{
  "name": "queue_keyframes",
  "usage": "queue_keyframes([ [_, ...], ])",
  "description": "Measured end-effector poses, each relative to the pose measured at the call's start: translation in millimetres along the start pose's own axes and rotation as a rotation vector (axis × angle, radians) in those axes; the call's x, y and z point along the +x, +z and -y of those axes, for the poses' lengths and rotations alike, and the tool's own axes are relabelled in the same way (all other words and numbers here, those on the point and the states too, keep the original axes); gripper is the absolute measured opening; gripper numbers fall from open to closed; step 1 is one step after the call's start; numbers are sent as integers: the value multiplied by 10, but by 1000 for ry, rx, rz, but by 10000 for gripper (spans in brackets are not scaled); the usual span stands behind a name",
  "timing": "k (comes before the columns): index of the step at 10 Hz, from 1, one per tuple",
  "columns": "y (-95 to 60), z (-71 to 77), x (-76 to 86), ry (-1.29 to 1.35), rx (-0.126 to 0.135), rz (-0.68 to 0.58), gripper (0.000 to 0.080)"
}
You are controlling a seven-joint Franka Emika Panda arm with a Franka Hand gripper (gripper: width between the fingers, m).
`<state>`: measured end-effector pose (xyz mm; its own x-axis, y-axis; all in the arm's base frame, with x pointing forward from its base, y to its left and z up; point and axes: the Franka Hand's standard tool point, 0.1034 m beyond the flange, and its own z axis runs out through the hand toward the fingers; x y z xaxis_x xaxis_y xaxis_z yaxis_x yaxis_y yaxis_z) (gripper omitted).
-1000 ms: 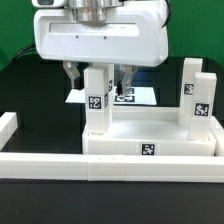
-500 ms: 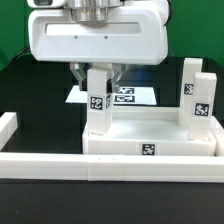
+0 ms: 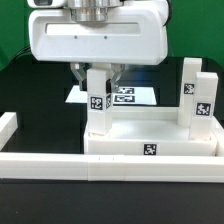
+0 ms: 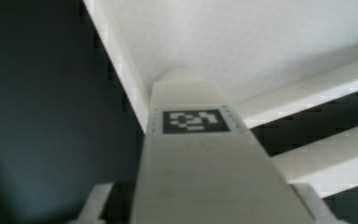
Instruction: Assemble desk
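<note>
The desk's white tabletop (image 3: 150, 138) lies with its hollow side up behind the front rail. At its corner on the exterior view's left a short white tagged leg (image 3: 97, 105) stands upright. My gripper (image 3: 97, 74) is shut on the upper part of that leg, with one finger on each side. In the wrist view the leg (image 4: 197, 150) fills the middle and runs down to the tabletop (image 4: 247, 40), and my gripper (image 4: 202, 208) clamps its near end. Two more legs (image 3: 198, 100) stand upright at the tabletop's end on the exterior view's right.
A long white border rail (image 3: 90, 167) runs across the front, and a short piece (image 3: 8, 125) rises at the exterior view's left. The marker board (image 3: 135, 97) lies flat behind the tabletop. The table surface is black.
A second ago the jaws stood open on either side of the leg's top. They have since shut on it. The tabletop has shifted slightly to the exterior view's right in the last half second.
</note>
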<state>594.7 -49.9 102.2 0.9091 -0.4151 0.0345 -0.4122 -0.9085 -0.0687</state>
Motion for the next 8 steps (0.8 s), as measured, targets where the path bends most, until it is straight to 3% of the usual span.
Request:
queue_keyframes([
  [3,11,-48,3,453,34,10,287],
  [8,1,-4,-62,983,5,69,287],
])
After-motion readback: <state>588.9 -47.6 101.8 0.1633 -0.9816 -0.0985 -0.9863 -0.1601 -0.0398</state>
